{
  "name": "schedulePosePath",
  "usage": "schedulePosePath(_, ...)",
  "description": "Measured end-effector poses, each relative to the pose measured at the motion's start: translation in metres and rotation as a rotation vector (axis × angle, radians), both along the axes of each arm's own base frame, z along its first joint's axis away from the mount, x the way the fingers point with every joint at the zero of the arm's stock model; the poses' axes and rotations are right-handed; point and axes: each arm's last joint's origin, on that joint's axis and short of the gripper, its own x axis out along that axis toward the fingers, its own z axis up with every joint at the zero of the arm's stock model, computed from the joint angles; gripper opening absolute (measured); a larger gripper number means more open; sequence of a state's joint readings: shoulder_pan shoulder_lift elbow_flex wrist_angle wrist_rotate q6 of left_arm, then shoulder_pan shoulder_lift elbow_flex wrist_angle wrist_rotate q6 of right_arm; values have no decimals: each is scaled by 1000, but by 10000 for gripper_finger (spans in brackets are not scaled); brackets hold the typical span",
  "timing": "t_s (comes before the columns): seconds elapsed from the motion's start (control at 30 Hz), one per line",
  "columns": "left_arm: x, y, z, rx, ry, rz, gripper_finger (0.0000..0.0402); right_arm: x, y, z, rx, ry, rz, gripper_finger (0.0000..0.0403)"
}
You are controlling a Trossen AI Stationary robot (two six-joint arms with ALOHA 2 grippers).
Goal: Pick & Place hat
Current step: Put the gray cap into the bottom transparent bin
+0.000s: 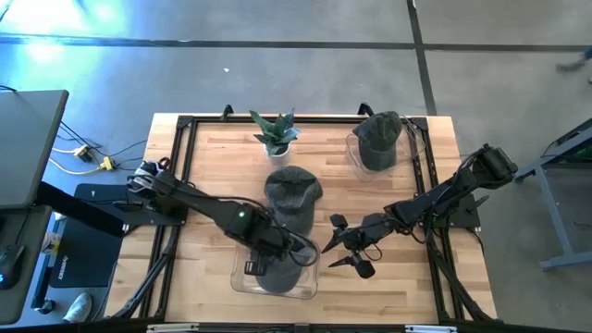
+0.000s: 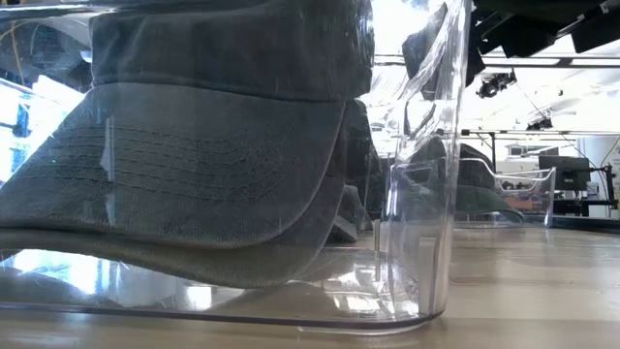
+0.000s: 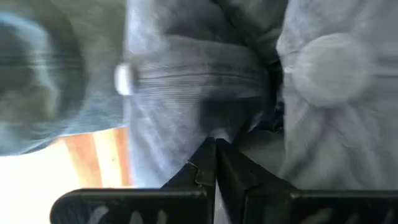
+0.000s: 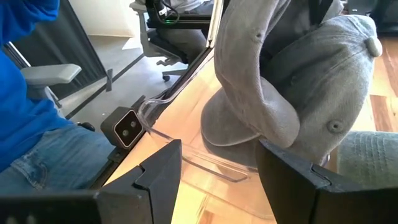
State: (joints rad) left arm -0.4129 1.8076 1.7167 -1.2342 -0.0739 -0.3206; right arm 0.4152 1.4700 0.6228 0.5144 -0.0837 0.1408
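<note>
Hold the left jaws squeezed shut on the grey hat hanging just under them inside the clear box, move slow and straight to stop the brim bumping the walls, and leave the part-open, empty right jaws off to the side.

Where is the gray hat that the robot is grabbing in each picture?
High view: the gray hat lies low in the middle, in the clear bin, under the left tool.
Low view: it fills the left side, inside the bin wall.
Left wrist view: it fills the picture.
Right wrist view: upper middle.
Shared landmark: the clear bin.
</note>
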Motion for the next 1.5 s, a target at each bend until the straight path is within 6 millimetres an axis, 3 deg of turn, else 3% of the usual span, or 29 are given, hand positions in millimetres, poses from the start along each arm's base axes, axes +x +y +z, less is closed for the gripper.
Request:
schedulePosePath(0.23,-17,-10,51,87,-75,33,3,1,0,1,-1,-17,1,199)
schedulePosePath(0.37,-24,-29,61,59,-139,6,3,1,0,1,-3,-18,1,199)
schedulePosePath(0.5,-37,-54,60,83,-179,-46,3,1,0,1,-3,-18,1,199)
schedulePosePath(0.63,-41,-72,43,91,-209,-72,3,1,0,1,-3,-18,1,199)
schedulePosePath(0.87,-36,-62,2,253,-199,57,3,1,0,2,0,-25,1,199)
schedulePosePath(1.07,-24,-46,-26,176,-130,120,3,1,0,2,-4,-27,3,199)
schedulePosePath(1.17,-20,-45,-23,184,-157,109,3,1,0,2,-7,-29,4,199)
schedulePosePath(1.3,-16,-47,-3,237,-279,122,3,1,0,2,-7,-29,4,199)
schedulePosePath(1.5,-25,-63,16,193,-306,68,3,1,0,2,-7,-28,4,199)
